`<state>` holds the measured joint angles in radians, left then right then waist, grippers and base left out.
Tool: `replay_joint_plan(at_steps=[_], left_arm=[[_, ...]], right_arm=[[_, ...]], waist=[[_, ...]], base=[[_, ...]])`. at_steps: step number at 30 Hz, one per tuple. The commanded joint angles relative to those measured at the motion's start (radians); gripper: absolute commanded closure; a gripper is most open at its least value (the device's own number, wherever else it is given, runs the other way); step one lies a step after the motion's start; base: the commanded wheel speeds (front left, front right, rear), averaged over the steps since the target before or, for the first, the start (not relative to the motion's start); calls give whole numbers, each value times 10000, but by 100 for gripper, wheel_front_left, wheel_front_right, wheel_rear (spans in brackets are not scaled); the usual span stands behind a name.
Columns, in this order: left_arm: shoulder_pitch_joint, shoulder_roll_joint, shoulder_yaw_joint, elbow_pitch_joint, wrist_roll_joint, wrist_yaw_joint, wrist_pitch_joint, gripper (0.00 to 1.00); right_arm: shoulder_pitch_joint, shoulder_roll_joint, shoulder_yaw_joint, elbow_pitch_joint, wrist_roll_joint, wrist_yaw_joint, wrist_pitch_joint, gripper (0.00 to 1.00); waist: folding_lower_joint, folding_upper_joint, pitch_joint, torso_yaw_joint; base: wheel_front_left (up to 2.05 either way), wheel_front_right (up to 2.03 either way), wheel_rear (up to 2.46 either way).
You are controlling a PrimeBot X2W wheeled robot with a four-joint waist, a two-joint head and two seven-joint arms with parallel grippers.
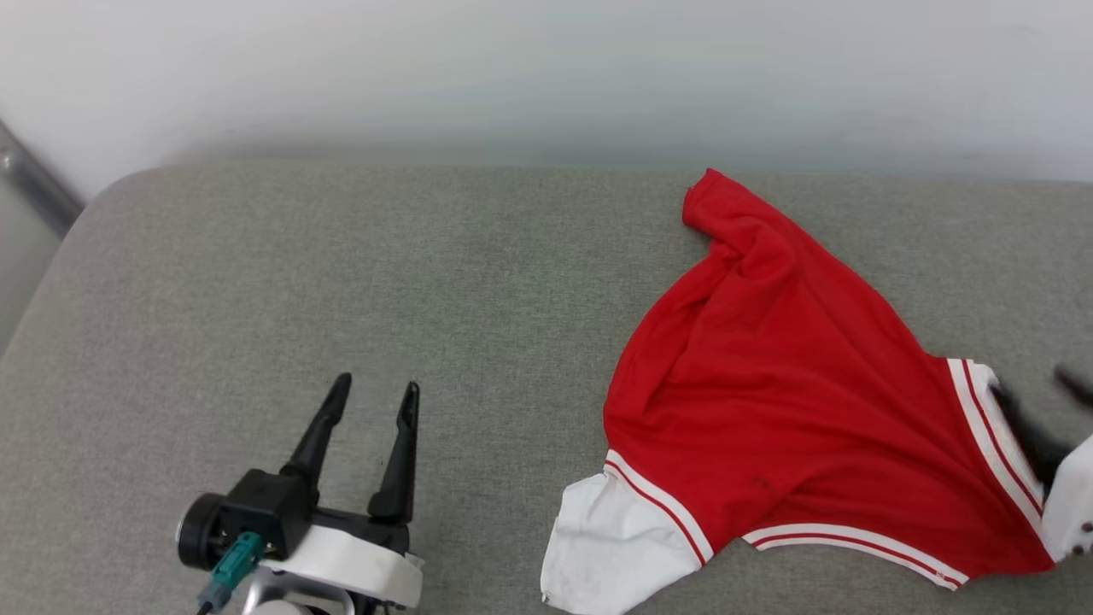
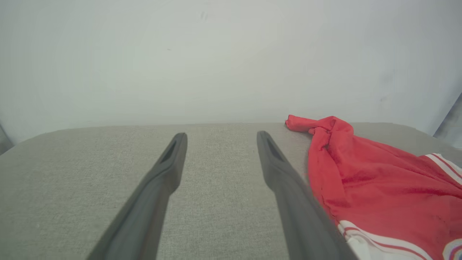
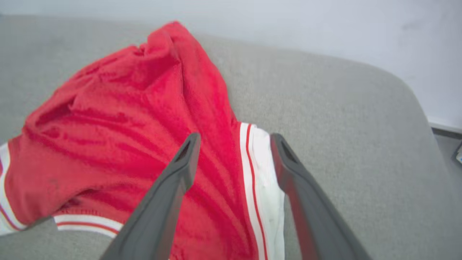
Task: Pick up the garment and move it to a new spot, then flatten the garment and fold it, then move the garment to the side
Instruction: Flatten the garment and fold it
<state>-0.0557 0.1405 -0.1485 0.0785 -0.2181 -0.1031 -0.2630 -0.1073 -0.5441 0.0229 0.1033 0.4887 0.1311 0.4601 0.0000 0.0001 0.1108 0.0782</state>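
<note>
Two grippers are showing their fingers spread apart, and neither is clamping anything. The left gripper (image 1: 377, 384) is sitting at the lower left of the head view over the grey fabric cushion (image 1: 299, 256), well apart from the garment (image 1: 768, 384). The garment is lying crumpled across the right half of that view, with a bunched red corner pointing to the upper middle and a white sleeve (image 1: 610, 547) spreading at the bottom centre. The right gripper (image 1: 1046, 410) is appearing blurred at the right edge, by the other striped white sleeve. In the right wrist view its fingers (image 3: 173, 180) are straddling that sleeve's red-and-white trim; whether they are touching the cloth cannot be told. A pale wall (image 1: 512, 68) is filling the top.
</note>
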Motion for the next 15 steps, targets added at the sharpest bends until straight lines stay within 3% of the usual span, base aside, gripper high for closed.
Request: replay_joint_plan(at_steps=[1, 3, 9, 15], left_arm=[[154, -81, -51, -32, -103, -25, 9, 0], [207, -163, -130, -67, -362, -73, 37, 0], [216, -61, -482, -80, -611, -150, 378, 0], [-543, 647, -1601, -578, -930, -253, 1602, 0]], right_arm=[[-136, 85, -135, -359, -176, -7, -854, 0], [9, 500, -417, -712, -475, -8, -2379, 0], [726, 2228, -951, -1775, -1093, -5, -5614, 0], [932, 3575, -1593, -2535, -1773, -5, -6823, 0]], waist=[[0, -1, -80, -92], [0, -1, -116, -172], [0, -1, -69, -516], [0, -1, 254, -831]], base=[[0, 0, 0], [0, 0, 0], [0, 0, 0], [0, 0, 0]])
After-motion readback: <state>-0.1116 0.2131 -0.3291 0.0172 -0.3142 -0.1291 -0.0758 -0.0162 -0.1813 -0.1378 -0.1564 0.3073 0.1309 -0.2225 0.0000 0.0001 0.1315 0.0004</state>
